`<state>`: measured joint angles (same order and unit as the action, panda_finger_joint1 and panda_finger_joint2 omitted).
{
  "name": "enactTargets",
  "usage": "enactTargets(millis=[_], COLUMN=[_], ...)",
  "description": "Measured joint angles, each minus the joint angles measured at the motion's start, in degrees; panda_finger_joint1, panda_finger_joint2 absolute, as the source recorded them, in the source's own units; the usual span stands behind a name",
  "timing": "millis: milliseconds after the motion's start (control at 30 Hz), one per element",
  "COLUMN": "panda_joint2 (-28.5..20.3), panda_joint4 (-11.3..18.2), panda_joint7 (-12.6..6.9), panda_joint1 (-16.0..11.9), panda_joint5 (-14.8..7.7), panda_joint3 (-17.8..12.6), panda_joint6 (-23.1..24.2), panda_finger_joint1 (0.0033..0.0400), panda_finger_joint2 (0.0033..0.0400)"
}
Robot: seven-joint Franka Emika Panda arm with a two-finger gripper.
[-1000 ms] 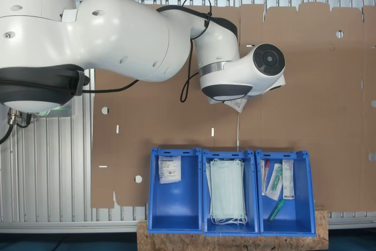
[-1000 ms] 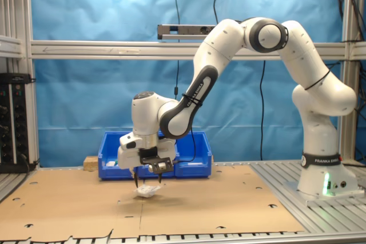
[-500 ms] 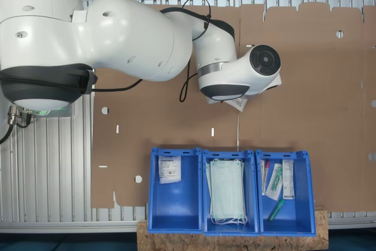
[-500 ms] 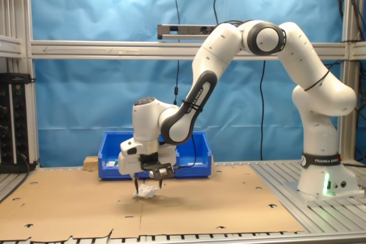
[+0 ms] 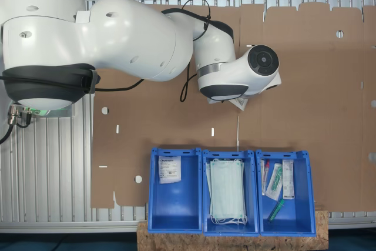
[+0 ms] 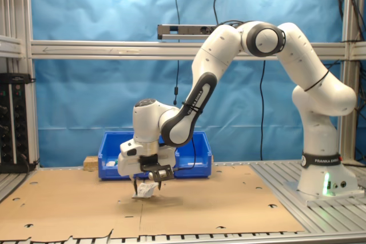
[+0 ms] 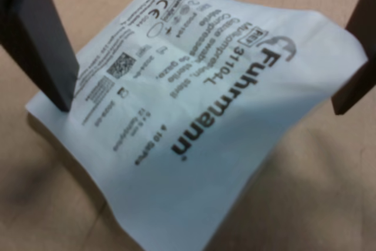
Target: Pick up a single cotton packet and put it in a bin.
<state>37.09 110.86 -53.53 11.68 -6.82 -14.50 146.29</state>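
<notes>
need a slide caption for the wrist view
Open gripper straddling a white cotton packet that lies crumpled on brown cardboard, one finger at each side.

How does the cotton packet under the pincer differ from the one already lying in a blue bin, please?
The cotton packet under the pincer lies on the brown cardboard, while the packet in the bin rests on the floor of the blue bin at the first exterior view's left. The first looks crumpled and partly lifted, with the pincer fingers straddling it; the second lies flat and untouched. Both are small white sachets with dark print.
</notes>
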Motion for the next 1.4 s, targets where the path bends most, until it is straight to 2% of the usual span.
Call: enactTargets(millis=[1400], panda_joint2=[1.8], panda_joint4=[-0.7], panda_joint7=[0.00], panda_joint1=[-0.3], panda_joint5=[0.0], panda_joint3=[0.0], panda_joint6=[1.0], panda_finger_joint1=[0.0400], panda_finger_joint2=[0.0400])
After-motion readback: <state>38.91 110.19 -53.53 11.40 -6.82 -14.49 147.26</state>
